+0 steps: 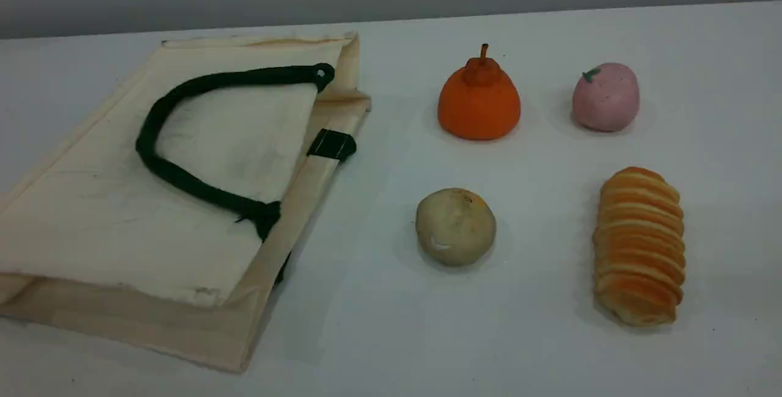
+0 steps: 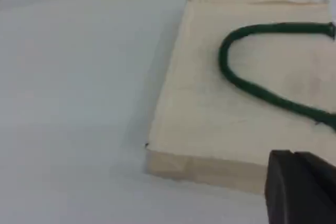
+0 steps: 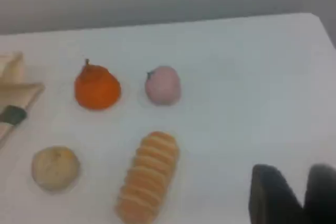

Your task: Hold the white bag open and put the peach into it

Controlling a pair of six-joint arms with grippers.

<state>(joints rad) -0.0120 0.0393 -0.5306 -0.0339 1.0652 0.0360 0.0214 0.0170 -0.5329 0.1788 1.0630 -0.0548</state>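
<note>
Item: white bag (image 1: 122, 226), lying flat and closed at bench (image 1: 550, 336) left. Item: peach (image 1: 605, 97), far right, untouched, beside orange fruit (image 1: 479, 101). We judge nothing begun: left fingers (image 2: 299, 187) closed, empty; right fingers (image 3: 294, 195) narrowly parted, empty. Next: lift the bag's rope handle (image 1: 183, 134).

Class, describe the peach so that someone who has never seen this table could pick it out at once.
Start at the white bag lying flat on the left; four toy foods sit to its right. The peach is in the far row, at the right, beside the orange pear. It alone is pale pink, round, with a tiny green stem.
</note>
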